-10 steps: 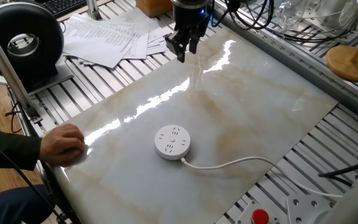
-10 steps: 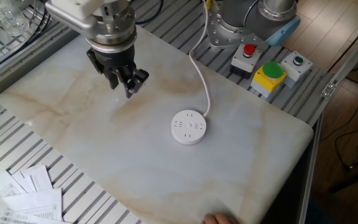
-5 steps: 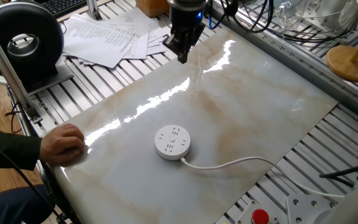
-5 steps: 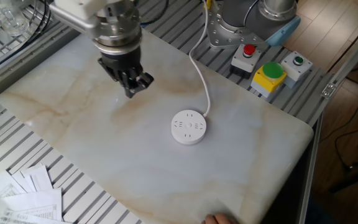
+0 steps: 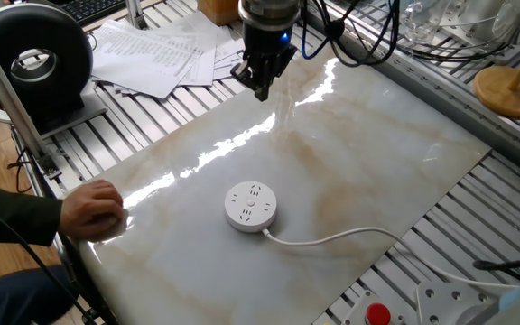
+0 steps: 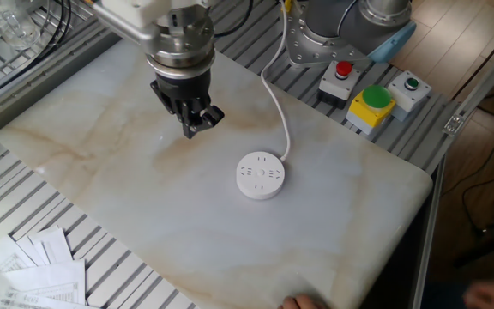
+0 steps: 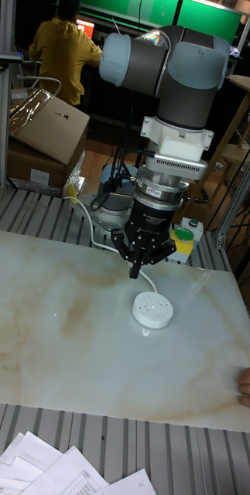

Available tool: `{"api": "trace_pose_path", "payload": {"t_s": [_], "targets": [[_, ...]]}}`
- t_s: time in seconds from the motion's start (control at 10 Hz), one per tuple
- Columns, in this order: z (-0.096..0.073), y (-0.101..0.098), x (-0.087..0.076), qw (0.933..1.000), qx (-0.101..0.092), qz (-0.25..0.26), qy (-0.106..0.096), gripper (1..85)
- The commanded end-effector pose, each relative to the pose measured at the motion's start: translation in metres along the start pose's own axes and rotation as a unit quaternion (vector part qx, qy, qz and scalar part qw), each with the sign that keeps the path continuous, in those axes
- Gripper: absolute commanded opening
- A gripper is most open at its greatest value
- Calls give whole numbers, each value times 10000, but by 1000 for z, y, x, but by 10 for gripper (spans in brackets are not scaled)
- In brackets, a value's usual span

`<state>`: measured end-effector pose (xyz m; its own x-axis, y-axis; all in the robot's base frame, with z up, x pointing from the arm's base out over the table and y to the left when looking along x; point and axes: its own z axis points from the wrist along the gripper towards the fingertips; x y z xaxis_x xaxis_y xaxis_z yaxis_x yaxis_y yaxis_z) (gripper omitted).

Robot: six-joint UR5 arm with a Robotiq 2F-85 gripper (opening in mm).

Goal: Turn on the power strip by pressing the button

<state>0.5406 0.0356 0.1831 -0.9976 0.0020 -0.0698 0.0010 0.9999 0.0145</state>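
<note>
The power strip point(image 5: 250, 206) is a round white puck with dark socket slots, lying flat near the middle of the marble slab point(image 5: 377, 153). It also shows in the other fixed view point(image 6: 260, 175) and the tall view point(image 7: 152, 309). Its thin white cord point(image 5: 332, 239) trails off toward the slab's edge. My gripper point(image 6: 193, 130) hangs above the slab, pointing down, a short way from the strip and not touching it. In the tall view the gripper point(image 7: 135, 272) has its fingertips meeting in one point, shut on nothing. It sits at the slab's far side in one fixed view point(image 5: 262, 90).
A person's hand point(image 5: 93, 209) rests on the slab's near-left edge. Loose papers point(image 5: 152, 54) and a black round device point(image 5: 34, 59) lie beyond the slab. Button boxes, one red point(image 6: 343, 70) and one yellow-green point(image 6: 374, 101), stand by the arm's base.
The gripper has shifted slightly above the slab and its wrist has turned a little. The strip, cord and hand have not moved.
</note>
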Motion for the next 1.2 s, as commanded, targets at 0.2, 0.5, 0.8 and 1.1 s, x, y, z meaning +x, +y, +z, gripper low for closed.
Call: {"api": "trace_pose_path", "payload": {"t_s": [0.2,0.5,0.8,1.1], "targets": [[-10,-11,-2,9995,180,-134,201,10],[-10,-3,11,9956,-22,-820,450,10],[-10,-6,5,9894,20,-1409,354,10],[-10,-12,4,9858,132,-1642,337,10]]}}
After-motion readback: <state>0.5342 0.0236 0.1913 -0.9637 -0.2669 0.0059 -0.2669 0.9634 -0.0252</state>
